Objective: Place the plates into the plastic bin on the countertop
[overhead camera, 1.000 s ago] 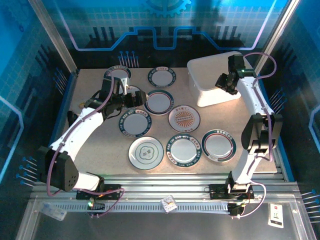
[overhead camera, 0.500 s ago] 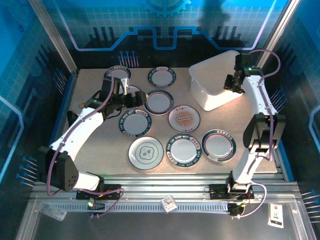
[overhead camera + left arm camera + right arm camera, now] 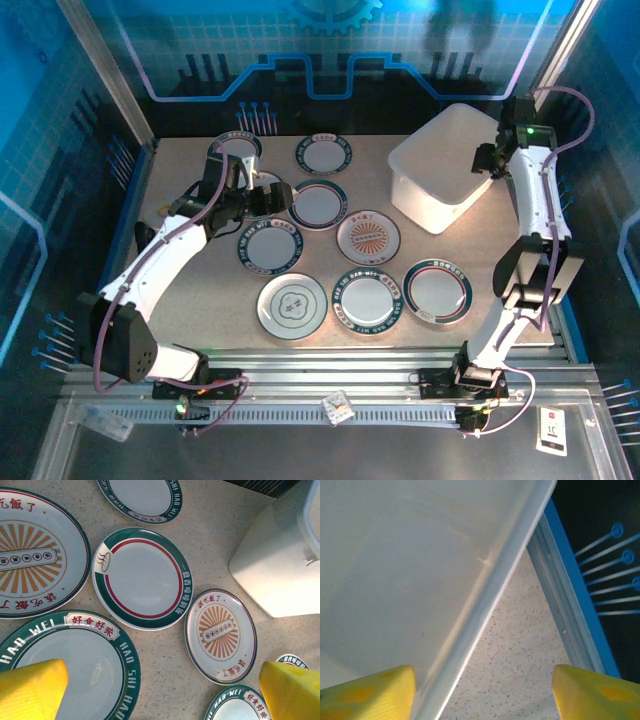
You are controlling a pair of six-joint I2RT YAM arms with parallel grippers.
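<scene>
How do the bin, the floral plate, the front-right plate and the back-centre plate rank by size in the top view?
1. Bin: clearly largest.
2. Floral plate and front-right plate: look alike, not ranked.
3. Back-centre plate: looks smallest, though it sits farther from the camera.

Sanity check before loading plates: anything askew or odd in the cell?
The plastic bin sits skewed, turned diagonally to the countertop edges, one corner toward the plates. The right gripper straddles its rim, jaws open. Nothing else stands out.
</scene>
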